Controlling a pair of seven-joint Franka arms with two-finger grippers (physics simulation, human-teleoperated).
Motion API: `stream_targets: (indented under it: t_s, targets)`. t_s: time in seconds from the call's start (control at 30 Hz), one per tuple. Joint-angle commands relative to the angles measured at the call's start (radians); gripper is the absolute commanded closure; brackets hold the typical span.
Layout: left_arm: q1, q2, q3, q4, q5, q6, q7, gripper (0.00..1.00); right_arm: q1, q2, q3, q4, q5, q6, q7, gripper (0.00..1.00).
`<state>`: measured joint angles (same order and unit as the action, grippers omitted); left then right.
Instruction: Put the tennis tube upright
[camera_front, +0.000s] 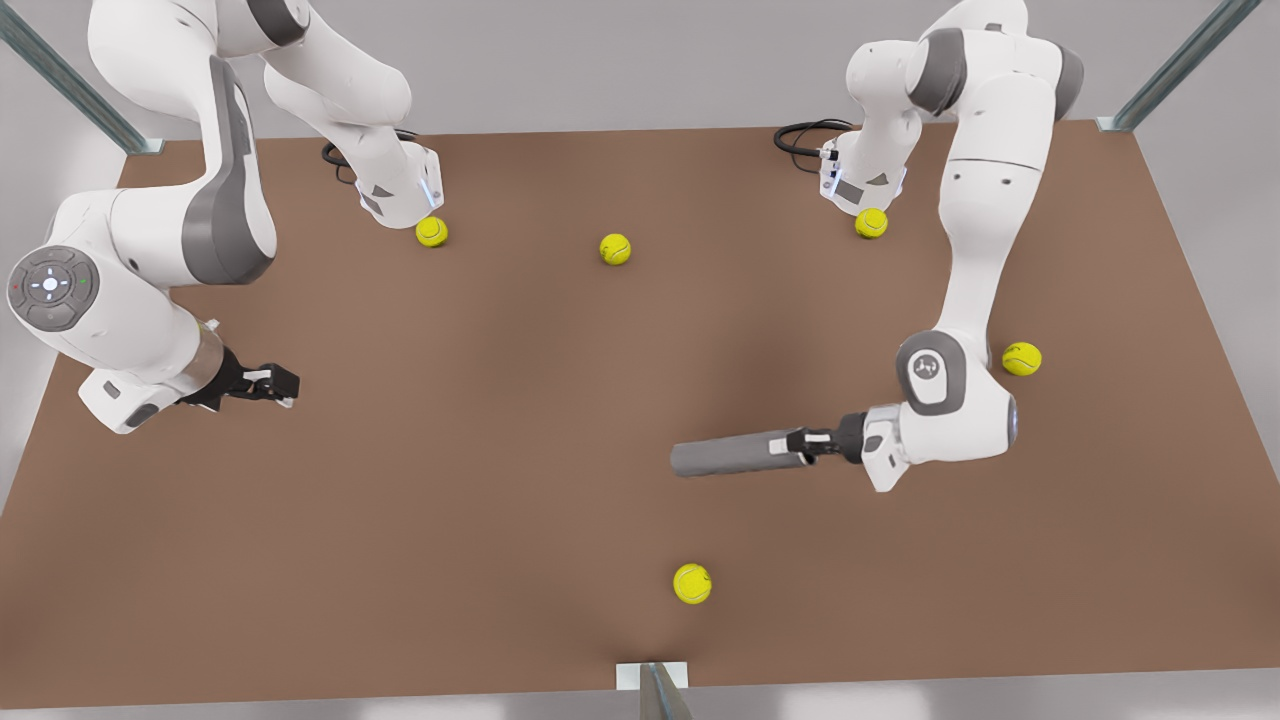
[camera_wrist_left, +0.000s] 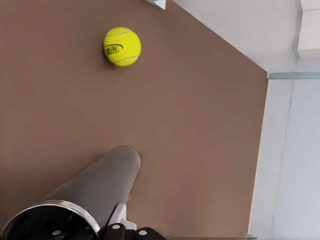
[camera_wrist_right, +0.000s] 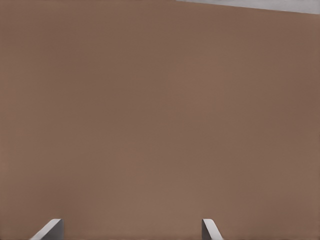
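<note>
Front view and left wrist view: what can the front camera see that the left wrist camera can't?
The front view alone shows both arms: the left gripper clamped on the tube's end, the right gripper open and waiting at the front view's left, and four more yellow balls. The left wrist view alone looks into the tube's hollow end, with its lighter rim. Both show the tennis tube lying level, the nearest tennis ball and the brown table.

A brown table (camera_front: 520, 420) carries five yellow tennis balls (camera_front: 615, 249).
</note>
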<state>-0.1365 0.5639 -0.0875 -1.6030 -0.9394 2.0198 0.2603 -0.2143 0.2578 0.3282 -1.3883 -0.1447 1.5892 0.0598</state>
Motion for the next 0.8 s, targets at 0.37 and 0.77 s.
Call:
stream_targets:
  t_s: [0.37,0.77]
  targets:
    - [0.008,-0.108,0.081,0.005,0.375,-0.075,0.010,0.79,0.003,0.003,0.000,0.002,-0.001,-0.002,-0.003,0.00]
    - [0.008,-0.226,0.130,0.008,0.817,-0.136,-0.003,0.79,0.021,0.003,0.000,0.002,-0.004,-0.009,0.001,0.00]
